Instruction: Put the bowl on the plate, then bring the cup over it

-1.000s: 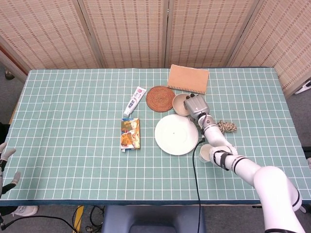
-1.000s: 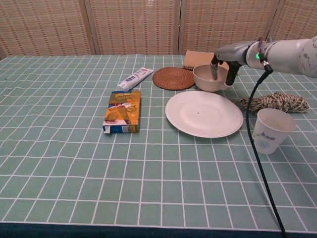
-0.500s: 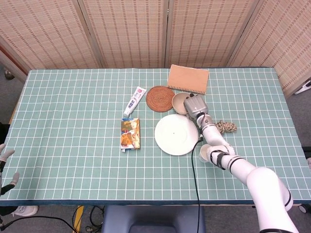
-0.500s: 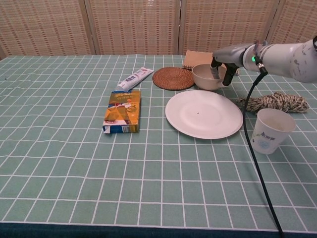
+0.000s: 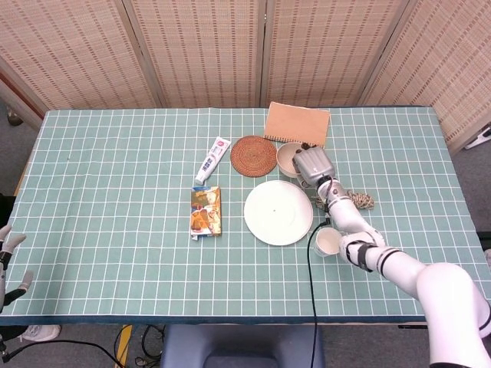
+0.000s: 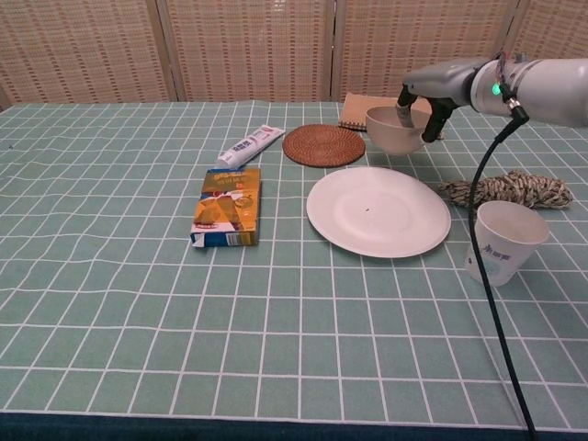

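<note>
Right hand [image 6: 415,104] pinches the rim of the beige bowl [image 6: 393,130], one finger dipping inside and the thumb on the outer wall, and the chest view shows the bowl hanging clear of the green gridded table [image 6: 110,276]. Half a second ago it sat lower, against the cloth beside the woven coaster [image 6: 322,145]; now daylight shows beneath it and it has drifted slightly toward the notebook [image 5: 298,124], so the lift appears to be under way. The white plate [image 6: 378,210] lies just in front of the bowl, bare and unmoved, meaning the first step is begun but not done: the bowl has yet to travel forward and come down on it. The paper cup [image 6: 502,243] stands untouched to the right of the plate, near the coil of rope [image 6: 514,190], waiting for the second step. The rim pinch looks shallow, so a tilt or slip during the carry is the likely risk. Left hand [image 5: 9,264] shows only at the table's near left edge in the head view, its fingers apart and holding nothing. A toothpaste tube [image 6: 246,145] and a snack box [image 6: 227,207] lie well to the left, out of the way.
</note>
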You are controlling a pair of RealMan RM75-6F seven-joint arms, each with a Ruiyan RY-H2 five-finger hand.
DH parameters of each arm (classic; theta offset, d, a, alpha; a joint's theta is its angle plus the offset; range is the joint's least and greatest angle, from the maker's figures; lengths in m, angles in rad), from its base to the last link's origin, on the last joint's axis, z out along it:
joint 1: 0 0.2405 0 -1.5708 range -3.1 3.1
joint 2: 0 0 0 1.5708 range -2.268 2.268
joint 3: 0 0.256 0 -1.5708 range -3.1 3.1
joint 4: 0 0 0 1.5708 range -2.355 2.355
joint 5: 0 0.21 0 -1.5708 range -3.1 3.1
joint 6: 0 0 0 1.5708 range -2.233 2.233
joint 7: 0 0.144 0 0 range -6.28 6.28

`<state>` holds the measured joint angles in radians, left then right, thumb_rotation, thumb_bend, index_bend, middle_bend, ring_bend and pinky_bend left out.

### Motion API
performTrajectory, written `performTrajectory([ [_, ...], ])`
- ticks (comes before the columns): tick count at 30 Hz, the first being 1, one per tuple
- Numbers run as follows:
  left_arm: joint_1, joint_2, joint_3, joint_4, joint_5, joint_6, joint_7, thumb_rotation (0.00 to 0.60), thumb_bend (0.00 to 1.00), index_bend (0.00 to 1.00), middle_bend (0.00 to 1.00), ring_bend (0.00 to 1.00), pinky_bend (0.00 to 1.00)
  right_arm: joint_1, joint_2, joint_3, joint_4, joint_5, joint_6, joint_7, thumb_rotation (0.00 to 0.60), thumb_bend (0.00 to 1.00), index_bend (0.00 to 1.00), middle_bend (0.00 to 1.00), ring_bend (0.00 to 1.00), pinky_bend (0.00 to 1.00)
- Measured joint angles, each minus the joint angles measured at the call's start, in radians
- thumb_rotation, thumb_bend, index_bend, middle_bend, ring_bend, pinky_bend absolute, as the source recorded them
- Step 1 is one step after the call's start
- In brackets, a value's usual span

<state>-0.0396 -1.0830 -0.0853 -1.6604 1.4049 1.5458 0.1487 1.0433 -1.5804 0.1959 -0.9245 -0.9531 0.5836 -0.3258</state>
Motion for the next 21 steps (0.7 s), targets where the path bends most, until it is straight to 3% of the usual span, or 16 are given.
performTrajectory([
  [12,-0.007,-0.006,0.000,-0.013,0.010,-0.003,0.017,0.600,0.33,0.20,0.01,0.09,0.00,-0.088,0.220,-0.066,-0.397,-0.158,0.136,-0.029,0.600,0.39,0.58,0.33,0.15,0.30],
  [21,-0.007,-0.006,0.002,-0.014,0.014,-0.002,0.017,0.600,0.33,0.20,0.01,0.09,0.00,-0.131,0.228,-0.128,-0.474,-0.243,0.178,-0.054,0.600,0.39,0.58,0.34,0.15,0.30],
])
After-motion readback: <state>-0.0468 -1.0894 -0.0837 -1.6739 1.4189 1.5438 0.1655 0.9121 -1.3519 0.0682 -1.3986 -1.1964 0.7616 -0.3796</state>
